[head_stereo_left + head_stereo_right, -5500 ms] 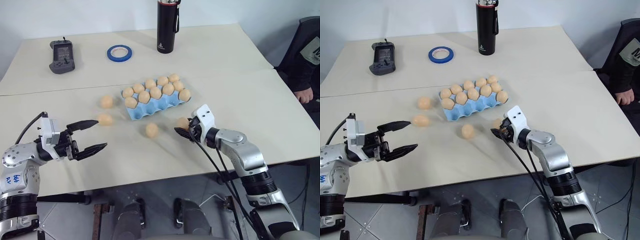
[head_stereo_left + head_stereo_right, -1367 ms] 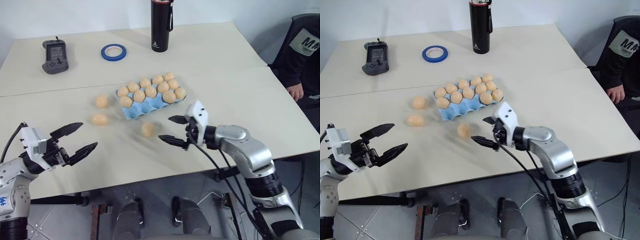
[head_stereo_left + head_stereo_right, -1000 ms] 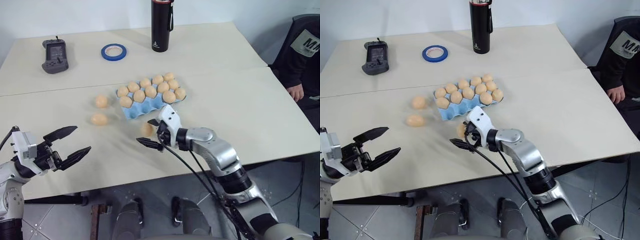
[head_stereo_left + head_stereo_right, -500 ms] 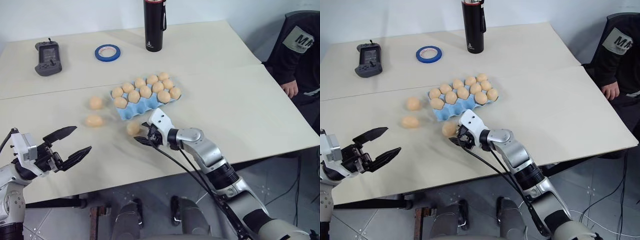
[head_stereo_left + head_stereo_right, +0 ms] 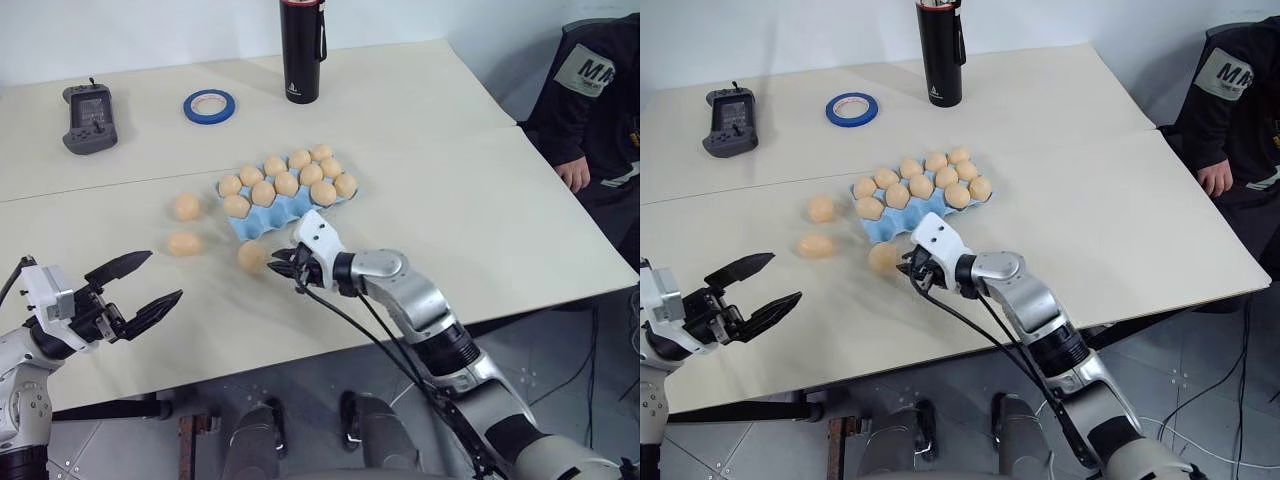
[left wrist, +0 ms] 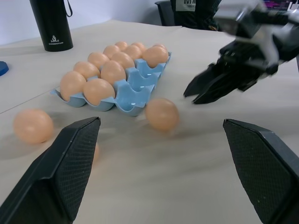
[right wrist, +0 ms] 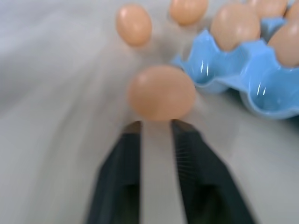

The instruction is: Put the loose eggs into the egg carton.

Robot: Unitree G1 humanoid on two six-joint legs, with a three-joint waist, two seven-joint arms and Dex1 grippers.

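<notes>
the right gripper (image 5: 281, 266) is closed on nothing, its tips just to the right of a loose egg (image 5: 251, 256) beside the egg carton (image 5: 262, 222); the left gripper (image 5: 148, 287) is wide open.

Looks like a robot test lab / office rm. Two plain beige tables (image 5: 480, 200) pushed together, bare white wall (image 5: 150, 30) behind, grey tile floor (image 5: 1200, 360) w/ loose cables (image 5: 1240, 330). Props on top: blue tape roll (image 5: 209, 104), handheld controller (image 5: 89, 103), black flask (image 5: 301, 50). Person (image 5: 590, 90) in dark top w/ a badge sits at the far edge beside the tables.
</notes>
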